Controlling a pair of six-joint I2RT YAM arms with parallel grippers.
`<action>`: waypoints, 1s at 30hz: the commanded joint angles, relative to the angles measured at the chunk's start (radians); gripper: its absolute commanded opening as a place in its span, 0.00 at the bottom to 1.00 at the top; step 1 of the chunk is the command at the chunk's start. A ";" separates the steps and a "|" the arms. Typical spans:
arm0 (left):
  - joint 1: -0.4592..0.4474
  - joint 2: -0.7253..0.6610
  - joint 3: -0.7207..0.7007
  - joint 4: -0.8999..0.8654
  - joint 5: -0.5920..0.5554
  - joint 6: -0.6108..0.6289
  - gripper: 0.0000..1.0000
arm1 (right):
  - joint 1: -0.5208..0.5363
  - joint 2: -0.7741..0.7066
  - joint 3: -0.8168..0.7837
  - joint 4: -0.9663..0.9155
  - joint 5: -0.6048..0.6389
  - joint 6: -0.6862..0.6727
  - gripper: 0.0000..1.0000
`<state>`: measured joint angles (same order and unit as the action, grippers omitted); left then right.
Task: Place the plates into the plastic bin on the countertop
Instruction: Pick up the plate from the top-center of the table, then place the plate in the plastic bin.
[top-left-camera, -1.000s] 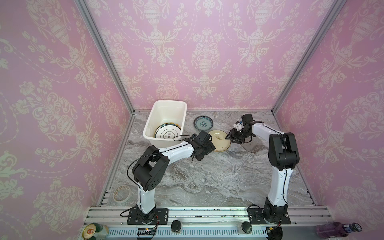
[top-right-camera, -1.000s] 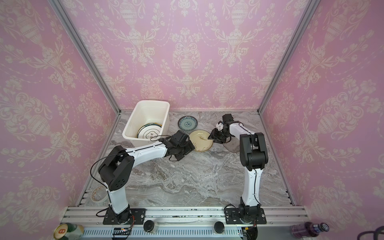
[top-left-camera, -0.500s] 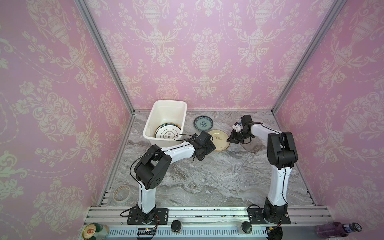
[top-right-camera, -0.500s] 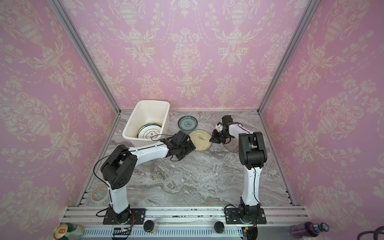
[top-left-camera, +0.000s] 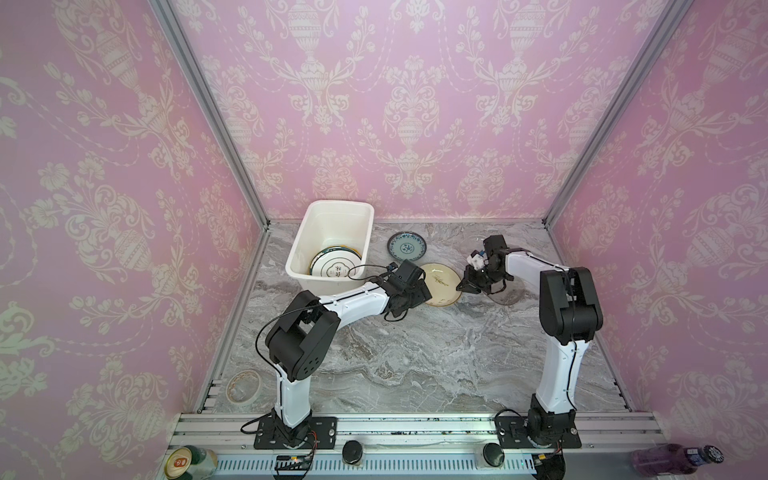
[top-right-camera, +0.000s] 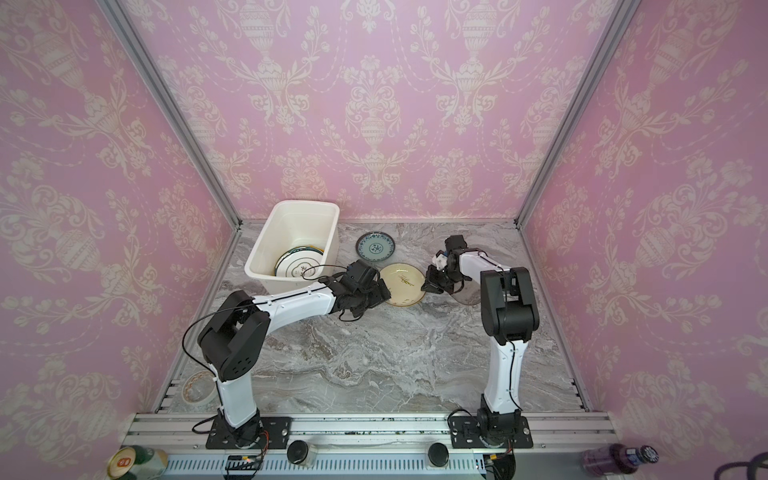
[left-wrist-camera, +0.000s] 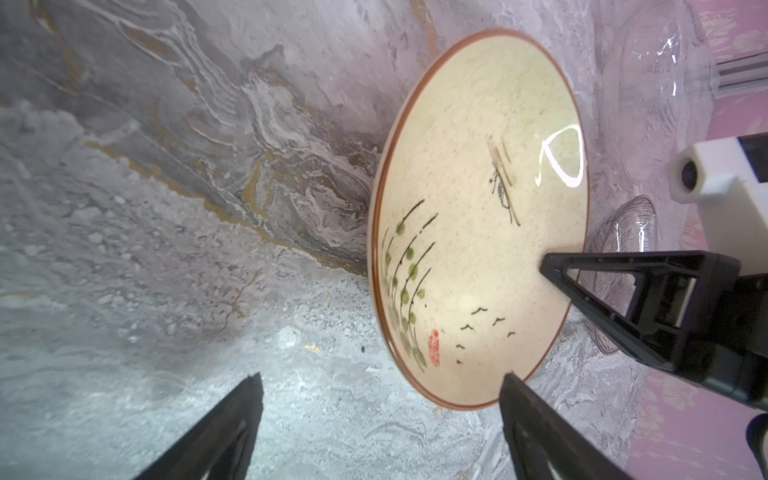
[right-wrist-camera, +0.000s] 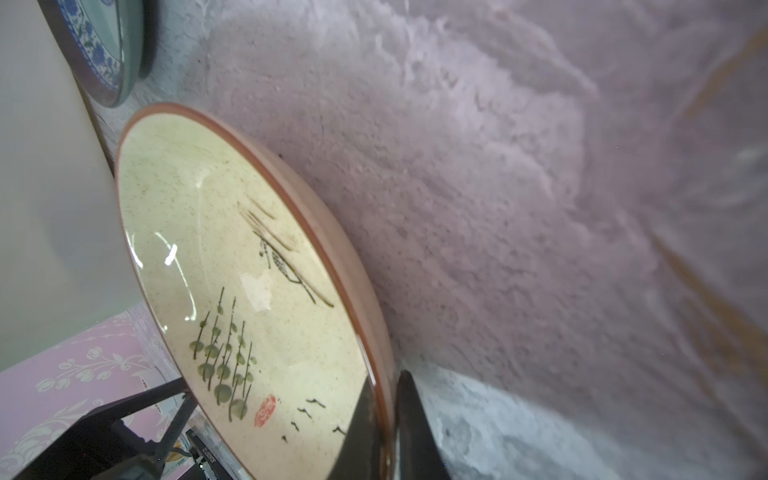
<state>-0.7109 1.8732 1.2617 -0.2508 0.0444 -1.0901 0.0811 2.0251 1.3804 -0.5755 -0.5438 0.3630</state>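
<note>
though top views blur it: right gripper (right-wrist-camera: 386, 399) clamped on cream plate (right-wrist-camera: 249, 291) rim, right wrist view
left gripper (left-wrist-camera: 382, 378): apart

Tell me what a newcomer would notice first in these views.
The cream plate on the countertop sits between both arms: the right gripper is shut on its rim, while the left gripper stands open at the opposite edge. Toward the back left corner, the white bin holds stacked plates, with a small teal plate lying beside it. Pink ornamental wallpaper surrounds everything.
</note>
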 joint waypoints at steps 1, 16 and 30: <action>-0.015 -0.077 0.033 -0.016 -0.035 0.100 0.92 | 0.006 -0.121 -0.028 -0.029 -0.053 0.003 0.00; -0.048 -0.332 0.036 -0.051 0.086 0.440 0.91 | 0.031 -0.557 -0.197 -0.170 -0.036 0.057 0.00; -0.040 -0.346 0.476 -0.666 0.133 0.901 0.91 | 0.096 -0.833 -0.163 -0.333 -0.071 -0.048 0.00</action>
<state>-0.7551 1.5017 1.6409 -0.6739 0.2008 -0.3611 0.1509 1.2282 1.1786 -0.8680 -0.5438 0.3714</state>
